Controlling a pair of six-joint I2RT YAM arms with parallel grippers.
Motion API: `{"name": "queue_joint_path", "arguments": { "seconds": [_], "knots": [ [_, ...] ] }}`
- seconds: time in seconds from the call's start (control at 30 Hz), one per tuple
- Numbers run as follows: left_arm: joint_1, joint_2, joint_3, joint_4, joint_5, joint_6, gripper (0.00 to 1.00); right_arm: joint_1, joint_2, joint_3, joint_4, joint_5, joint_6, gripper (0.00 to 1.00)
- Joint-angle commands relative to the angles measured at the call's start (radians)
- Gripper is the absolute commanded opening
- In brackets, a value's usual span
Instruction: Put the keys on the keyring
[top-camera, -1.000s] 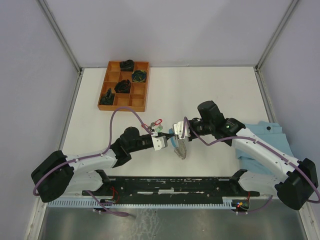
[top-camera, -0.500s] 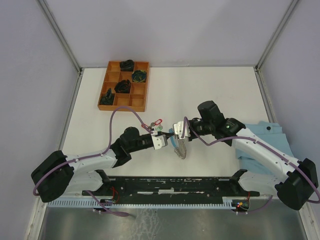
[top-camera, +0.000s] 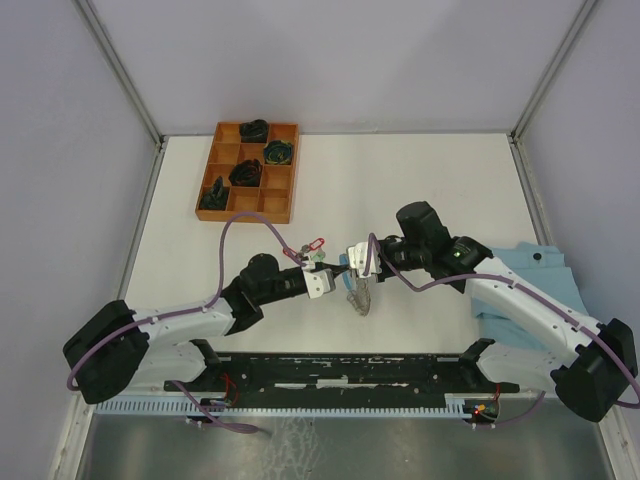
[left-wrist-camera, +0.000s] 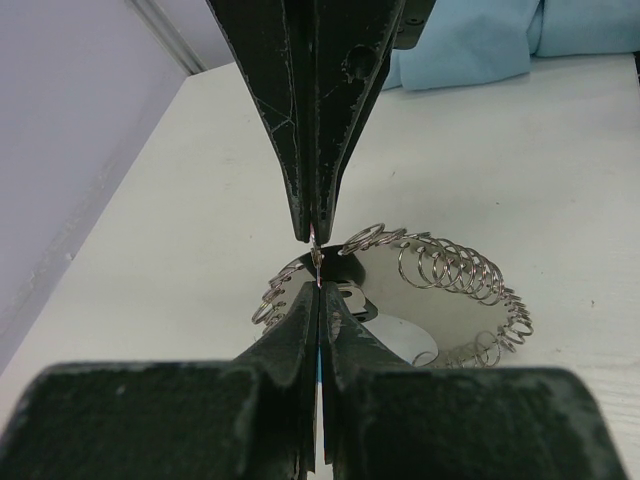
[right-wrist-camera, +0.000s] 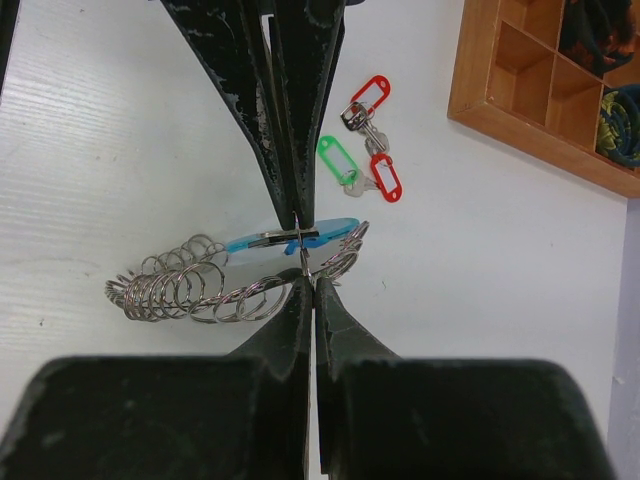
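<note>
The left tool (left-wrist-camera: 318, 292) is clamped shut on a strand of the keyring (left-wrist-camera: 440, 270). The right tool (right-wrist-camera: 305, 282) meets it tip to tip and pinches the same strand. The ring's coils hang beneath both. The keys (right-wrist-camera: 365, 150) lie on the surface (right-wrist-camera: 120, 120) just beyond the left tool, apart from the ring.

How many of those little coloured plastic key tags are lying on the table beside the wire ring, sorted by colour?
Red tags: 2
Green tags: 1
Total: 3
</note>
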Motion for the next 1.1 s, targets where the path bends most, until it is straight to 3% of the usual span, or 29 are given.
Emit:
{"name": "queue_joint_path", "arguments": {
  "seconds": [0.0,1.07],
  "knots": [
    [-0.006,0.008,0.040,0.079,0.012,-0.044,0.03,0.007,-0.031,0.033,0.056,-0.011,0.012,0.01],
    [-0.005,0.026,0.041,0.117,0.008,-0.072,0.03,0.012,-0.024,0.052,0.021,-0.027,0.016,0.01]
  ]
}}
